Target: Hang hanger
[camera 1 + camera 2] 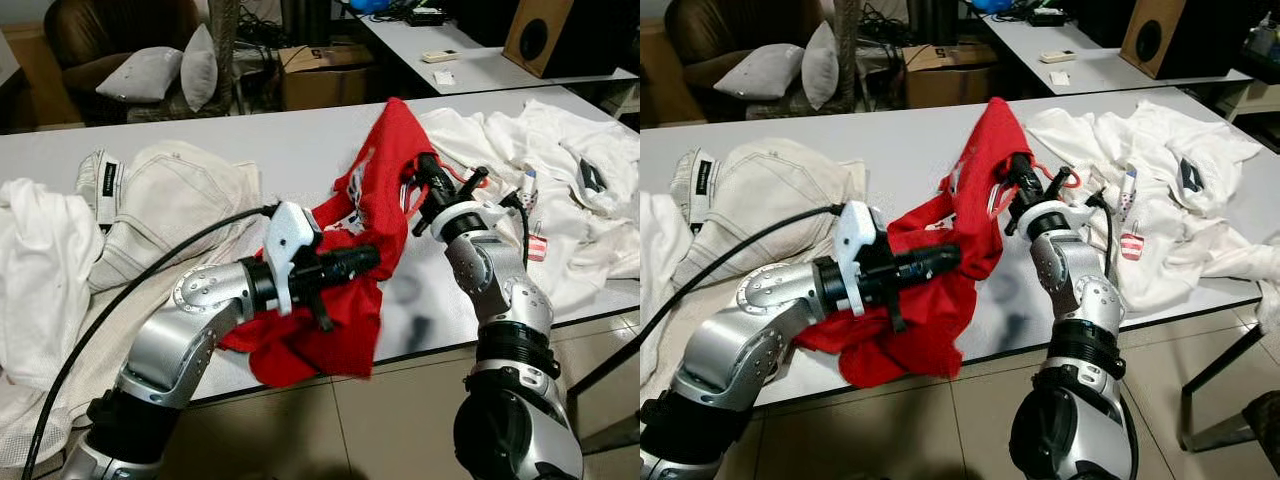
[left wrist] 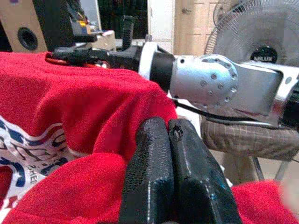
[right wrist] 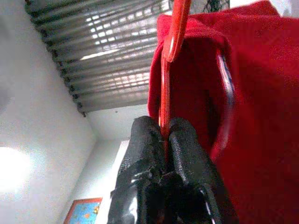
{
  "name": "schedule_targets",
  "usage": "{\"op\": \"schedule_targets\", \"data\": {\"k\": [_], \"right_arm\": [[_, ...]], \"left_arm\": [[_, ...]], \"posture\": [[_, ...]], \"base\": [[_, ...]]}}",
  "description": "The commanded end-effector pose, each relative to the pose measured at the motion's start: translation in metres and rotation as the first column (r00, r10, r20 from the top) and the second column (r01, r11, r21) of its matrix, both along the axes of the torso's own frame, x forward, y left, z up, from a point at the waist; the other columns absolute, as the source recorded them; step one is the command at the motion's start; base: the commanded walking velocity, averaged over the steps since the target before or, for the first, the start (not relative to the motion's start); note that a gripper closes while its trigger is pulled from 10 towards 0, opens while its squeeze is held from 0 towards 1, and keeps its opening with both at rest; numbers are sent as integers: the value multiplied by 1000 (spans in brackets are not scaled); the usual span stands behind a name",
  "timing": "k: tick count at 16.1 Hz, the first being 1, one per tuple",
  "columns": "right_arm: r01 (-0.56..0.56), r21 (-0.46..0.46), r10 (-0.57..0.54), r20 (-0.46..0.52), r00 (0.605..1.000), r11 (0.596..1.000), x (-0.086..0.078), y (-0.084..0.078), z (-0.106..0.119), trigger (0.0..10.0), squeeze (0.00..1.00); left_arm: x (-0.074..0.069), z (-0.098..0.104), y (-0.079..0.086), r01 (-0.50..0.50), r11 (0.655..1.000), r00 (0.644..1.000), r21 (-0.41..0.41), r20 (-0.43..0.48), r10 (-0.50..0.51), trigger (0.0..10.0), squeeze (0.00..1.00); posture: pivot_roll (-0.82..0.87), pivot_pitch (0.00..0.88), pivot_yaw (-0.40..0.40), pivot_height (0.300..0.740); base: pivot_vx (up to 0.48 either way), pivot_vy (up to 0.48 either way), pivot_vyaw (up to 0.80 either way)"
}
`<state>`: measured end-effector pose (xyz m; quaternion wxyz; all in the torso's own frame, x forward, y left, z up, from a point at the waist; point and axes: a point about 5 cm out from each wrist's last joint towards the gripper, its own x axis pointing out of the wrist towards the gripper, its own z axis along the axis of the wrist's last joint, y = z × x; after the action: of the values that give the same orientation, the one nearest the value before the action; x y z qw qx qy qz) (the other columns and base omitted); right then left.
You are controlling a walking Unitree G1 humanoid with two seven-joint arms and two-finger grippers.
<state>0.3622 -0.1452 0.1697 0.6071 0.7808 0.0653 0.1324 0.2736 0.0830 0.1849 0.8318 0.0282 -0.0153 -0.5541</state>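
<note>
A: Starting with the left eye view, you have the red T-shirt on the grey table between both arms. Your right gripper is up at the top of the shirt, by the red plastic hanger; your left gripper is lower, its closed fingers in front of the cloth.

B: And the right eye view?

A: Same scene. The hanger's loop sticks out just beside your right gripper, and the shirt extends from there down to your left gripper.

B: Left wrist view: is the left one holding?

A: Its fingers are pressed together with red fabric bunched around them, but I judge it shut on nothing. The cloth looks soft and light, and it will drape and slide instead of holding shape.

B: Right wrist view?

A: The fingers are clamped on a thin red bar of the hanger, with the shirt's collar directly beyond the fingertips. That bar is stiff, smooth and narrow, so it may twist in the pinch. Keep your hold on the hanger's rigid part near the hook, not on the cloth.
</note>
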Motion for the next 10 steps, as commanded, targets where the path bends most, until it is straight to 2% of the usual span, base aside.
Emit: {"op": "schedule_targets", "data": {"k": [1,3,4,5,6,7,8,9,10], "right_arm": [[-53,-58,54,16,998,997,-3,11,2,10000,0],[-96,-120,97,6,995,988,-7,20,-3,10000,0],[-101,-128,103,6,995,987,-8,21,-4,10000,0],[-94,-141,97,12,995,986,-9,20,-3,10000,0],[-87,-179,92,20,996,980,-10,17,-1,10000,0],[-85,-199,91,23,996,976,-10,15,0,10000,0],[-77,-227,86,31,996,971,-10,12,1,10000,0],[-74,-230,84,33,996,970,-11,10,2,10000,0],[-72,-232,83,35,996,970,-11,9,2,10000,0]], "left_arm": [[-1,18,-7,34,997,998,-62,45,-32,0,0],[-10,29,-20,116,983,993,-140,40,-112,0,0],[-18,29,-27,168,975,986,-148,34,-164,0,0],[-28,21,-32,209,972,978,-106,20,-208,0,0],[-29,9,-31,190,981,982,-39,5,-190,5529,0],[-29,5,-30,177,984,984,-13,-2,-177,10000,0],[-30,-1,-23,181,983,983,23,-33,-181,10000,0],[-30,-5,-19,175,983,984,51,-33,-174,10000,761],[-30,-7,-16,170,983,985,71,-33,-168,10000,1000]], "posture": [[84,0,1,740],[84,0,4,740],[80,0,10,740],[73,0,16,740],[72,0,14,740],[72,0,14,740],[76,0,9,740],[78,0,7,740],[78,0,7,740]], "base": [[0,0,0],[0,0,0],[0,0,0],[0,0,0],[0,0,0],[0,0,0],[0,0,0],[0,0,0],[0,0,0]]}}
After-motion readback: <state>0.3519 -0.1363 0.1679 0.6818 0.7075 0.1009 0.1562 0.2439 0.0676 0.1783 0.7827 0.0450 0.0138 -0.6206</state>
